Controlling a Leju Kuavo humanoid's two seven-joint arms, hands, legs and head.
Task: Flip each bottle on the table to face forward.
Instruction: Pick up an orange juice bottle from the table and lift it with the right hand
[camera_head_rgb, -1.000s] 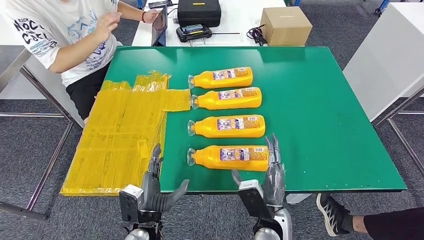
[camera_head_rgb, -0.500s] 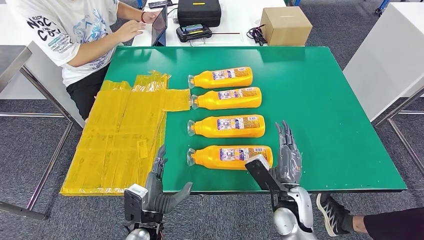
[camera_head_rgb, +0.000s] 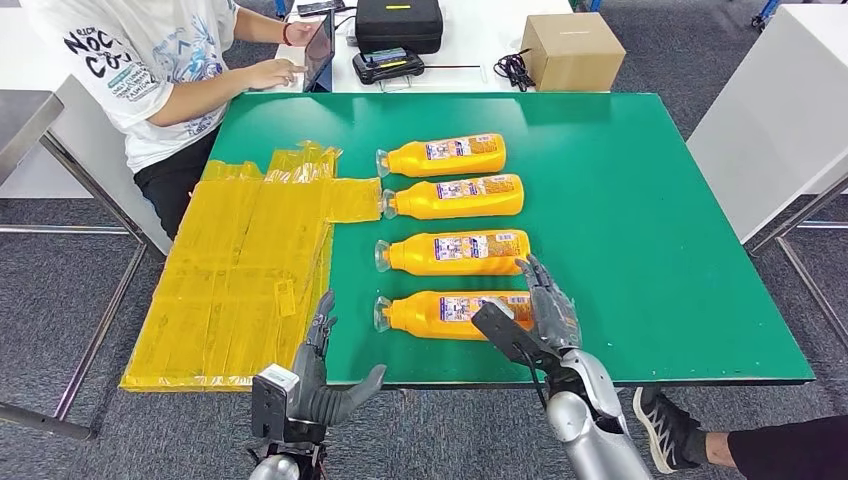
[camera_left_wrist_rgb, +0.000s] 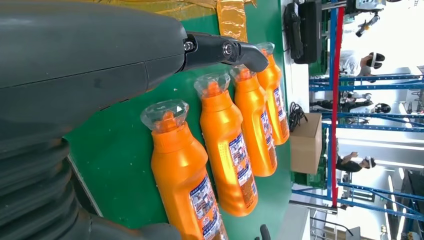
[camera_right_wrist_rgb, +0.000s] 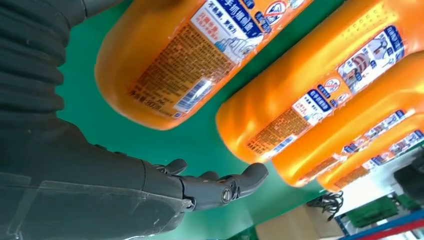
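Lying on their sides in a row on the green counter are four orange plastic bottles. The right hand is hovering with fingers spread at the nearest bottle's base; the left hand is waiting wide at the counter's near edge.

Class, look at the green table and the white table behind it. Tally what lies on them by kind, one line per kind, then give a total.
Orange bottles: 4
Yellow plastic sheet: 1
Cardboard box: 1
Black case: 1
Tablet: 1
Black handheld device: 1
Coiled cable: 1
Total: at least 10
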